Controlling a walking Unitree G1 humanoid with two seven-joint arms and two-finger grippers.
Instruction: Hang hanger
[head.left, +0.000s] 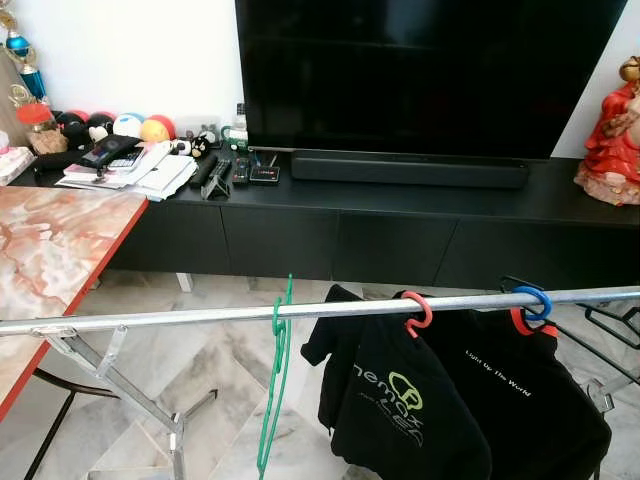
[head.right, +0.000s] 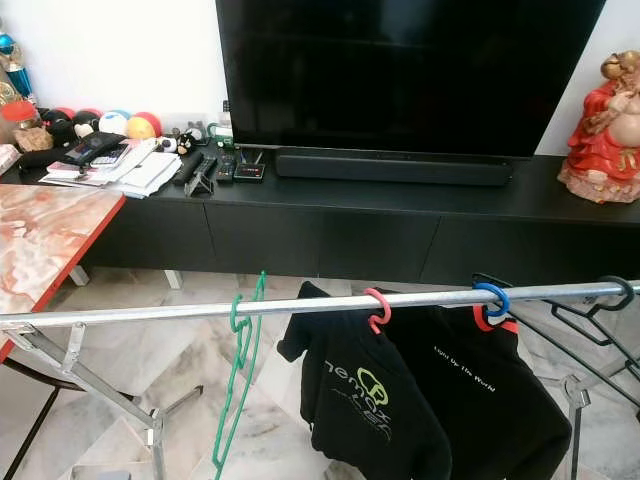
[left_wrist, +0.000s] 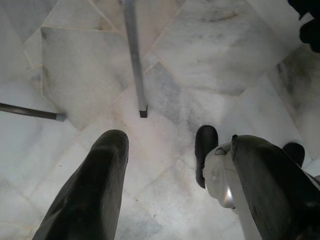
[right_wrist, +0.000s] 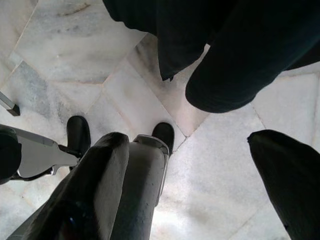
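While hooked, green hanger (head.left: 276, 372) (empty) hangs on rail (head.left: 180, 317).

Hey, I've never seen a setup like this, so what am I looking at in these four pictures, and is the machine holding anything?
These come from a walking humanoid robot with two arms, each ending in a pincer of two long black fingers. The two wide pictures are from its head camera, looking forward and down. They show a metal drying rail with an empty green hanger hooked on it, and beside that two black shirts, one on a red hanger and one whose hook is blue. Behind stands a black TV cabinet with a television, remotes and papers. The other two pictures are from cameras on the wrists, looking along the fingers at the marble floor. The left pincer and right pincer both hang low, open, and hold nothing.
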